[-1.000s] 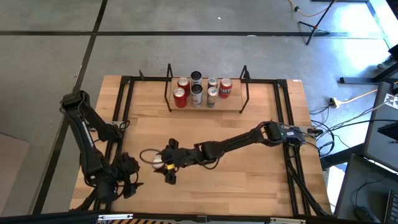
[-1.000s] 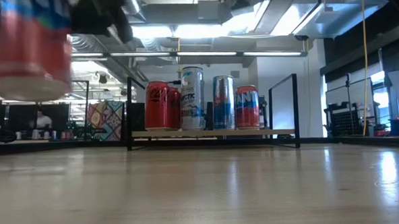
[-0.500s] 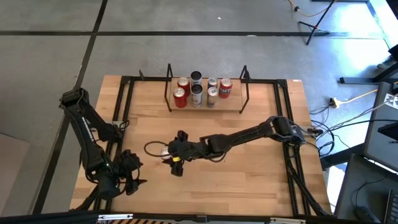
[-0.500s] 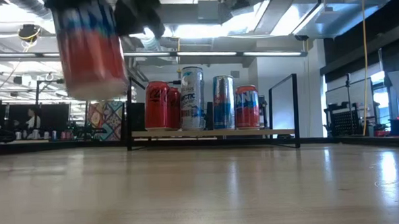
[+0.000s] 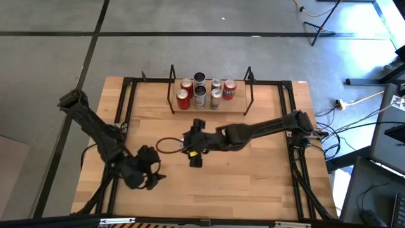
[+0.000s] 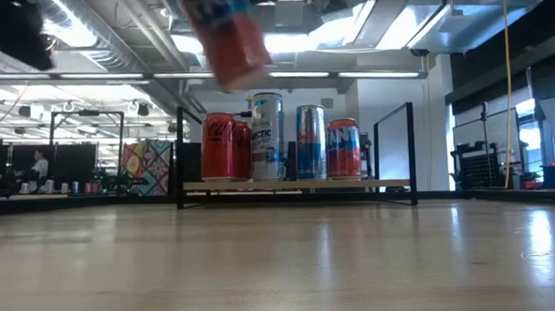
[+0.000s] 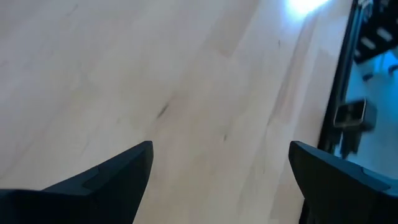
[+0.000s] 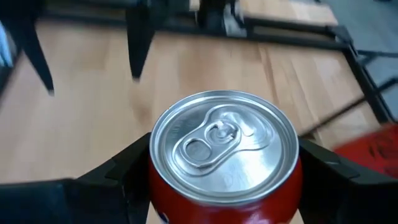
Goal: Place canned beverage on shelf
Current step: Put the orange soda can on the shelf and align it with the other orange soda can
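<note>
Where the light-wood tabletop (image 5: 266, 171) is seen from above, it is edged by a black metal frame (image 5: 293, 164) and surrounded by grey concrete floor, with cables trailing off its right side. Beyond the far edge, in the low view, a workshop room with ceiling strip lights and exposed ducts is shown, and a seated person (image 6: 39, 167) is made out far off at the left.

At the back of the table the shelf (image 5: 209, 109) is stood, its small board bracketed by black wire frames. Seven cans (image 6: 279, 137), red and silver ones, are crowded on it, so little bare board is left between them.

A red beverage can (image 8: 224, 158) with a silver pull-tab lid is clasped between the fingers of the right gripper (image 5: 193, 151), lifted clear of the wood near the table's middle, in front of the shelf and well apart from it. In the low view it is seen tilted.

The left gripper (image 5: 147, 175) is held low over the front left of the table, its fingers (image 7: 112, 177) spread wide with nothing between them.
</note>
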You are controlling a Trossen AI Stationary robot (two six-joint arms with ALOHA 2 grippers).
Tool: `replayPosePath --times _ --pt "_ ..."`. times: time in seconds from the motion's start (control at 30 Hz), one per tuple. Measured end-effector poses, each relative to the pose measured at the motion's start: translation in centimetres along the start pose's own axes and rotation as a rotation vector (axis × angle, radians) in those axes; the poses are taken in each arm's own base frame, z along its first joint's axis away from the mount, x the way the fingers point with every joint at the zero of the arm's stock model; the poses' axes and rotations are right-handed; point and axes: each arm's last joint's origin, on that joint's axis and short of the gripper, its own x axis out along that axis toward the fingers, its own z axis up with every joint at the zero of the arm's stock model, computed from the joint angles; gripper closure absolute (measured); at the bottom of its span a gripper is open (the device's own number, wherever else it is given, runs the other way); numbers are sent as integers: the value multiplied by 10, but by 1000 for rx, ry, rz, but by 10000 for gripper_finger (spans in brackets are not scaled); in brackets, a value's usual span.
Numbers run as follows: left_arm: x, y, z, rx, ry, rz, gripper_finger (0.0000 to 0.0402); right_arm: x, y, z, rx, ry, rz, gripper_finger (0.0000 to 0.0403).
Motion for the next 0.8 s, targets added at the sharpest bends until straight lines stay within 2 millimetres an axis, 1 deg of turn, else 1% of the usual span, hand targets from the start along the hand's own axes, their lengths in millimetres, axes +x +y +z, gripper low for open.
replayPosePath --times 0.07,0.2,0.27,0.37,0.47,0.57,0.63,0.73,0.8 --pt "4 1 8 -26 -9 -1 37 -7 -4 -5 -30 61 -25 126" --pt "12 3 24 -69 -18 -21 37 -27 -17 -13 -56 188 -79 126" --pt "15 4 30 -82 -25 -30 37 -34 -23 -21 -78 216 -127 126" --pt "18 6 38 -102 -41 -38 37 -46 -35 -39 -79 253 -146 126" --pt "21 9 44 -123 -54 -26 37 -66 -51 -62 -63 274 -166 126" --pt "23 12 49 -138 -64 -11 37 -84 -66 -85 -21 231 -183 126" --pt "24 14 52 -147 -67 -4 37 -98 -77 -96 19 172 -188 126" --pt "26 16 56 -160 -58 -1 37 -121 -97 -101 101 55 -144 126" --pt "27 18 57 -168 -55 1 37 -133 -109 -103 138 -20 -122 126"
